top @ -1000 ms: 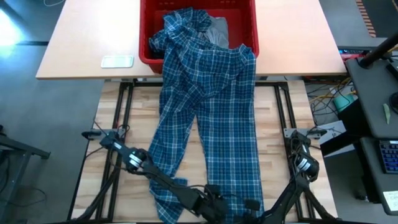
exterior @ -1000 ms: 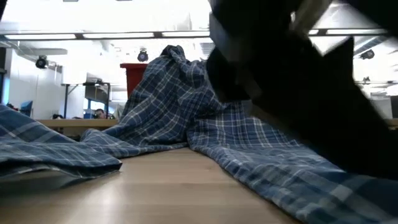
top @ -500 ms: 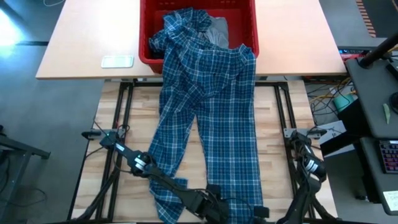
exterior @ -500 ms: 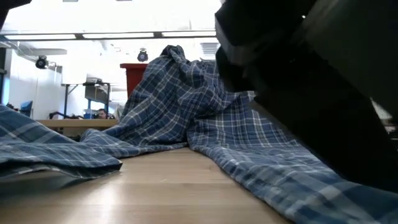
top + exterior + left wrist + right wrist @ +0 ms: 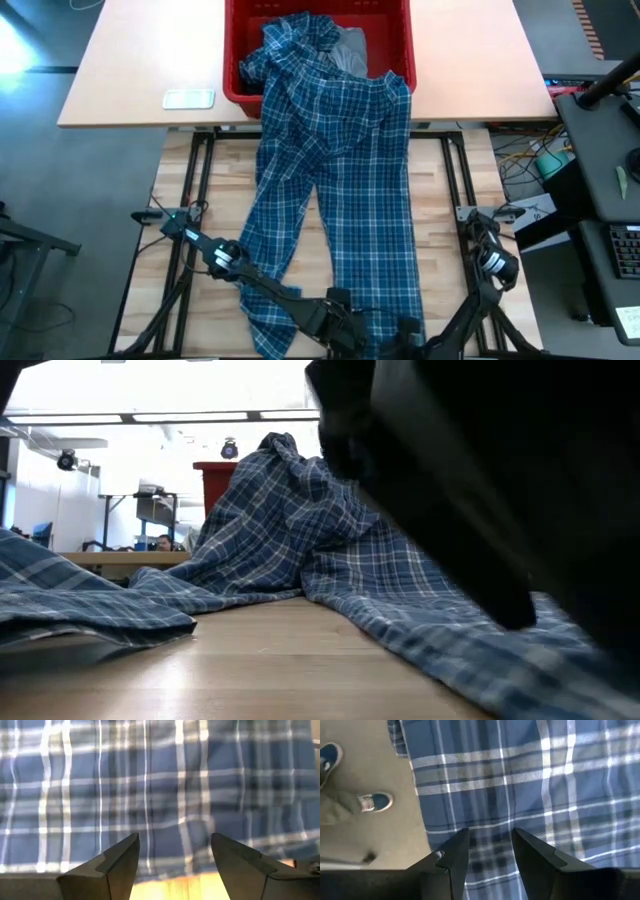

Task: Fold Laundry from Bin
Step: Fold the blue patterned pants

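Right tool [image 5: 489, 851] newly parted over plaid trousers [image 5: 340, 170]; left tool [image 5: 175, 865] spread; low view perhaps arm-blocked.

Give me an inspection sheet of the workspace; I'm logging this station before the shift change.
Surface: wooden table, partly covered by cloth.
Job's things: blue plaid garment trailing from the red bin down the table; light grey garment inside the bin.
Clutter: small pale flat object left of the bin.
Grippers: left gripper open over the plaid; right gripper open over the plaid's near edge.
Cables: loose cables right of the table.
Surroundings: shoes on the floor.
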`<state>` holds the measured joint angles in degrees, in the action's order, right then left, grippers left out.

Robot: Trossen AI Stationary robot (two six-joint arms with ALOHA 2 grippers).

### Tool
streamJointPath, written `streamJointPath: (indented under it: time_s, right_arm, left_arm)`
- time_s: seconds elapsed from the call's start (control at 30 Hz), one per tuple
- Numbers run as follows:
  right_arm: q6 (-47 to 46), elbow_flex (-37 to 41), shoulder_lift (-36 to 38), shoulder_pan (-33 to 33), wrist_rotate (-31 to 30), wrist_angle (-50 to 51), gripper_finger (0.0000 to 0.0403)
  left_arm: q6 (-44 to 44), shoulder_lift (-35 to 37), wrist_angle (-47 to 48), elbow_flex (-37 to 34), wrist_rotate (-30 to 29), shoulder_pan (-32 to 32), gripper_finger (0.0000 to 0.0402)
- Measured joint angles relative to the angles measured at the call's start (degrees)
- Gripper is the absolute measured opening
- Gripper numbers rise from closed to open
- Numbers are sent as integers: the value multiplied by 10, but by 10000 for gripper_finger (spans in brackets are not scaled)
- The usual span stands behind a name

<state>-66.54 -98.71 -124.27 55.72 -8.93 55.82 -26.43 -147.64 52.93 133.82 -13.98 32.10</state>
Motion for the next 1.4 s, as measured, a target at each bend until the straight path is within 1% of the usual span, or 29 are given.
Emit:
streamJointPath:
  time_s: [0.13,0.27,0.37,0.53,0.67,0.73,0.83,0.97,1.0,1.1,1.17,1.3,1.4]
  right_arm:
    - [-13,17,8,3,23,-1,150]
    - [-14,31,19,10,30,9,150]
    - [-32,57,35,18,40,25,150]
    - [-73,110,79,47,58,26,151]
    - [-74,118,130,59,69,23,150]
    - [-63,116,156,58,49,14,151]
    - [-56,117,176,54,-6,12,150]
    - [-53,118,175,48,-41,0,150]
    - [-46,120,170,46,-42,-11,151]
    - [-35,131,147,43,-40,-59,150]
    - [-46,140,133,39,-31,-67,151]
    - [-55,170,122,18,-22,-79,150]
    - [-22,201,123,-13,4,-114,150]
  left_arm:
    - [-3,-11,-15,1,7,0,231]
    - [-4,-25,-21,2,14,-1,231]
    - [-2,-27,-21,2,15,-3,231]
    - [-2,-29,-24,2,15,-6,231]
    - [1,-30,-22,12,15,-7,231]
    - [1,-24,-32,9,15,-8,231]
    - [-7,-15,-49,7,15,-10,231]
    - [-11,5,-106,11,16,-7,231]
    - [-15,7,-124,12,25,-6,231]
    - [-57,5,-143,11,78,-5,231]
    - [-82,4,-141,10,91,-8,231]
    - [-80,14,-136,10,71,-20,231]
    - [-57,24,-111,10,49,-19,231]
